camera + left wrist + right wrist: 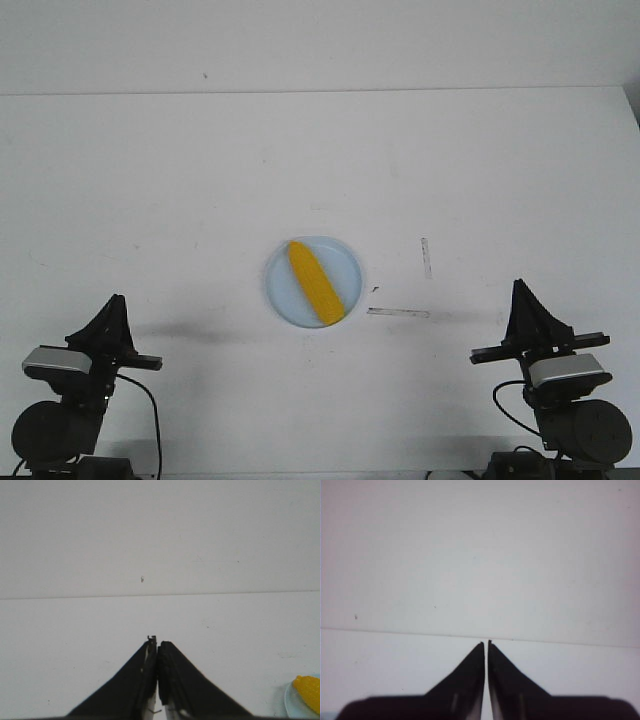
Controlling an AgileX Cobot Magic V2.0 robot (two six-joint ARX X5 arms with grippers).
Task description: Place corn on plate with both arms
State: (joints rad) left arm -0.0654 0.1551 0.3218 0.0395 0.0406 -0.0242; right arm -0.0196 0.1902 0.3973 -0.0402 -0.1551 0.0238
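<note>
The yellow corn (316, 283) lies on the pale blue plate (284, 290) in the middle of the white table, its tapered tip toward the back left. In the left wrist view a bit of the corn (309, 690) and the plate rim (290, 706) show at the edge. My left gripper (113, 303) is shut and empty at the front left, well away from the plate; its jaws meet in the left wrist view (157, 644). My right gripper (520, 288) is shut and empty at the front right; its jaws nearly touch in the right wrist view (486, 643).
Two thin strips of tape lie on the table right of the plate, one upright (426, 257) and one flat (398, 312). The table's far edge (320, 92) meets a white wall. Black cables (150, 400) trail from both wrists.
</note>
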